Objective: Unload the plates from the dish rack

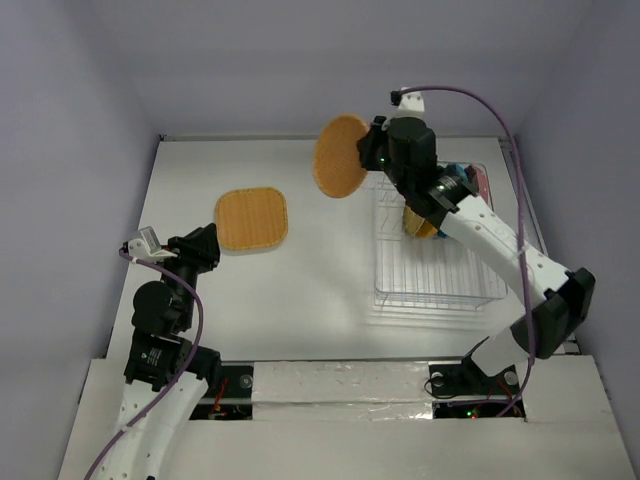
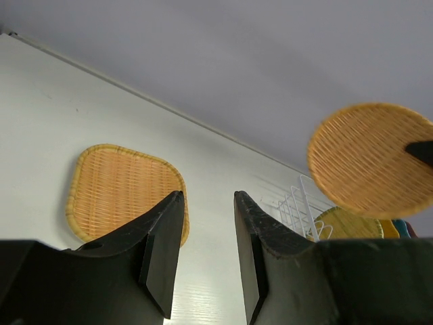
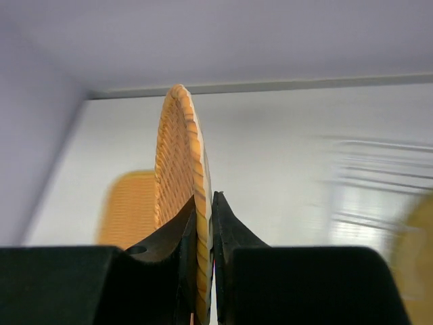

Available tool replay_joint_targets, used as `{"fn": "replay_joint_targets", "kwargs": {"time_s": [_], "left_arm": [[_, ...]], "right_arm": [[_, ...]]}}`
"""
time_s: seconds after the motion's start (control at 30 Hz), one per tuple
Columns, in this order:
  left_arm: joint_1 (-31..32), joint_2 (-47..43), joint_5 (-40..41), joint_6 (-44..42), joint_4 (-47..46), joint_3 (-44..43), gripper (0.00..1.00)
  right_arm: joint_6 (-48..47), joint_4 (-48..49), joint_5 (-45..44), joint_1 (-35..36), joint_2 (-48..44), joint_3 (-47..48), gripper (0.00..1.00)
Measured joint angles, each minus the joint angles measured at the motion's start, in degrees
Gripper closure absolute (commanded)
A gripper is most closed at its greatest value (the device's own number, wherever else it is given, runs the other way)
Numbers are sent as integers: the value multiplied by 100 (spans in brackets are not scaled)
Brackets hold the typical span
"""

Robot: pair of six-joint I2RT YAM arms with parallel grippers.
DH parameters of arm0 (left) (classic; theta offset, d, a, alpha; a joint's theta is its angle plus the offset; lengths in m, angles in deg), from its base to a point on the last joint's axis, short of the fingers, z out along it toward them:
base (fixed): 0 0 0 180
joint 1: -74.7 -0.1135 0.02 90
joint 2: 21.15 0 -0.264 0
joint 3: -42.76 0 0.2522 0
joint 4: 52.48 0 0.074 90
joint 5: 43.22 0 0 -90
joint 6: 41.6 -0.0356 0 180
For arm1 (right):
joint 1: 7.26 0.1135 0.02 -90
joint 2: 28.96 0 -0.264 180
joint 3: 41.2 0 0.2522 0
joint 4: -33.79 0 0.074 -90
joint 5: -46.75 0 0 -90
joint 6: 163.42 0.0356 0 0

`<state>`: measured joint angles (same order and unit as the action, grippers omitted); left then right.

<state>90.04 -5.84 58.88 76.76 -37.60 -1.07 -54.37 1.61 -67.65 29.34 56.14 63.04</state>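
Observation:
My right gripper (image 1: 375, 150) is shut on the rim of the round woven plate (image 1: 342, 156) and holds it on edge in the air, left of the dish rack (image 1: 432, 290); it shows edge-on in the right wrist view (image 3: 183, 162). The rounded-square woven plate (image 1: 251, 219) lies flat on the table (image 1: 320, 290), also in the left wrist view (image 2: 118, 186). A yellow plate (image 1: 420, 228) stands in the rack, with blue (image 1: 458, 170) and pink (image 1: 481, 181) plates at its far end, partly hidden by the arm. My left gripper (image 2: 206, 196) is open and empty near the square plate.
The clear rack stands on the right half of the table, its near slots holding nothing. Grey walls close in the table at the back and sides. The right arm reaches over the rack.

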Motion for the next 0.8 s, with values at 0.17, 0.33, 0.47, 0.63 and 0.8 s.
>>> {"fn": "replay_joint_targets", "kwargs": {"time_s": [0.17, 0.33, 0.47, 0.63, 0.8], "left_arm": [[-4, -4, 0, 0, 0, 0, 67], [-4, -9, 0, -2, 0, 0, 67], [-4, -11, 0, 0, 0, 0, 67], [-4, -13, 0, 0, 0, 0, 67], [-4, -26, 0, 0, 0, 0, 66]], "right_arm": [[1379, 1543, 1248, 179, 1296, 68, 100], [2592, 2225, 1917, 315, 3077, 629, 100], [3259, 2275, 2269, 448, 4194, 1283, 100], [3711, 2291, 2422, 697, 4760, 1652, 70], [3967, 2358, 2433, 850, 4774, 1661, 46]]}}
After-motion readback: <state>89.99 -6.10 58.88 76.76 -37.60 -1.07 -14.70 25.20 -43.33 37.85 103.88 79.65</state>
